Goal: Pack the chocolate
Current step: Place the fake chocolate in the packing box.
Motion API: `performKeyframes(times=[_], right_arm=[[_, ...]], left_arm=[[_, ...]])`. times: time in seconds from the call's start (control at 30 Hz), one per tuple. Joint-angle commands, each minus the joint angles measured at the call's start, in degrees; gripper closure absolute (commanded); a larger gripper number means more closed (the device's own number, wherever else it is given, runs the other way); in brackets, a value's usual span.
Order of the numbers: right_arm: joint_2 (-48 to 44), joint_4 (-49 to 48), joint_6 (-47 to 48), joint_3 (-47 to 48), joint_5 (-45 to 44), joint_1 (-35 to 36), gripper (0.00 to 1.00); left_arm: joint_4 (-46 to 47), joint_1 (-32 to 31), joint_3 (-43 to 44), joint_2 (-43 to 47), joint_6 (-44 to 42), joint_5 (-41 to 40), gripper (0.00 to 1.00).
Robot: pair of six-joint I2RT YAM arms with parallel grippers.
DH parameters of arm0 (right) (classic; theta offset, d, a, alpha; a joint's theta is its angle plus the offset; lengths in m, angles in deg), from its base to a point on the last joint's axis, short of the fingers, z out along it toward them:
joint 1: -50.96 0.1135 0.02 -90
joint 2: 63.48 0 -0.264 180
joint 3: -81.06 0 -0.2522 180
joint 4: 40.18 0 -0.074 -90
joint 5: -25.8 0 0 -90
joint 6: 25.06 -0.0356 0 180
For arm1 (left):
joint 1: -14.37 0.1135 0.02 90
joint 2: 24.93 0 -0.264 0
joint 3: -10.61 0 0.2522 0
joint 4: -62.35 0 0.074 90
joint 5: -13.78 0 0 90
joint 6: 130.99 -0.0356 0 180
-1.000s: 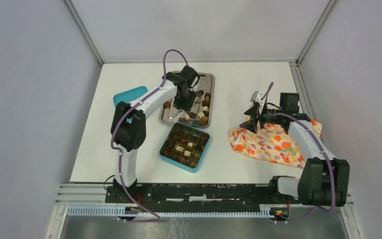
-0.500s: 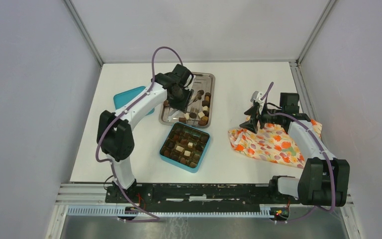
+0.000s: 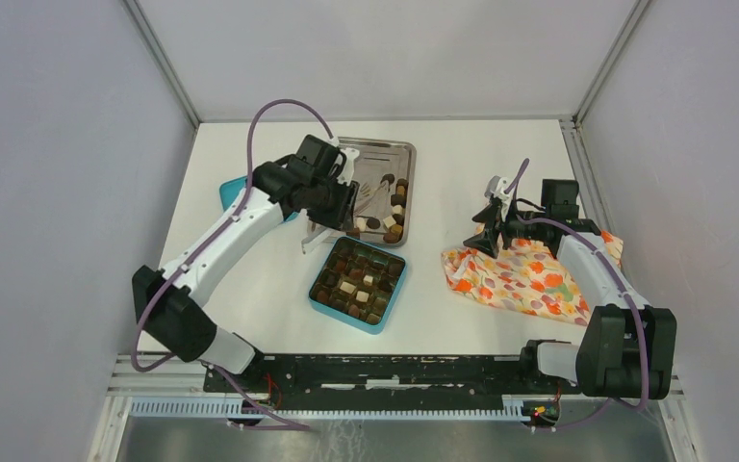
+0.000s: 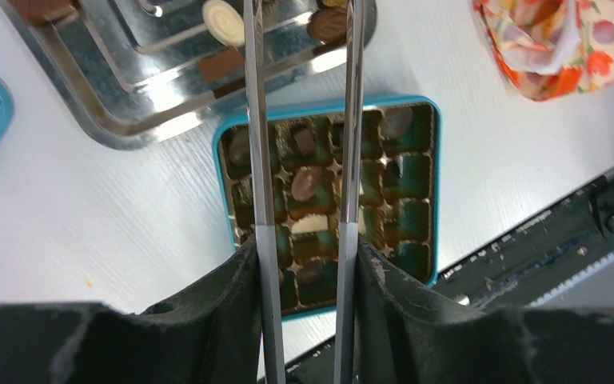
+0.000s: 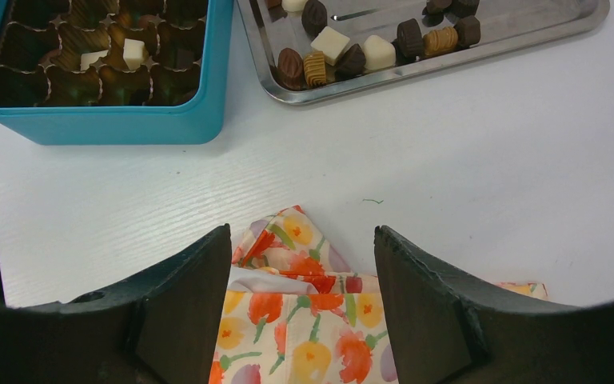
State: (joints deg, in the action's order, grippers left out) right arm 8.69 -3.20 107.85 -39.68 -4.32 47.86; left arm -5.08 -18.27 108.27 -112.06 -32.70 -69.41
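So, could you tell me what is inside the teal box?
Dark, brown and white chocolates fill many cells of the box; some are empty. From the left wrist, tongs hide two strips.

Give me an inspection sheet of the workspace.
Surface: white table, no damage seen.
Job's things: small brown and cream chocolate pieces on the rectangular steel tray and in the teal square compartmented box; some compartments empty.
Clutter: teal flat lid, orange floral cloth.
Grippers: left gripper shut on long metal tongs near the tray; right gripper open above the cloth.
Cables: purple cable arcs over left arm.
Surroundings: grey walls, metal frame and rails.
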Motion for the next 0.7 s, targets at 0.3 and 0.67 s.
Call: performKeyframes(times=[0.3, 0.67], right_arm=[[-0.06, -0.64, 0.68, 0.85, 0.15, 0.19, 0.28], [0.09, -0.65, 0.68, 0.83, 0.15, 0.19, 0.28]], left_arm=[[-5.1, -1.83, -9.99, 16.16, 4.27, 8.05, 0.96], [-11.74, -4.17, -15.92, 23.33, 4.9, 14.1, 0.96]])
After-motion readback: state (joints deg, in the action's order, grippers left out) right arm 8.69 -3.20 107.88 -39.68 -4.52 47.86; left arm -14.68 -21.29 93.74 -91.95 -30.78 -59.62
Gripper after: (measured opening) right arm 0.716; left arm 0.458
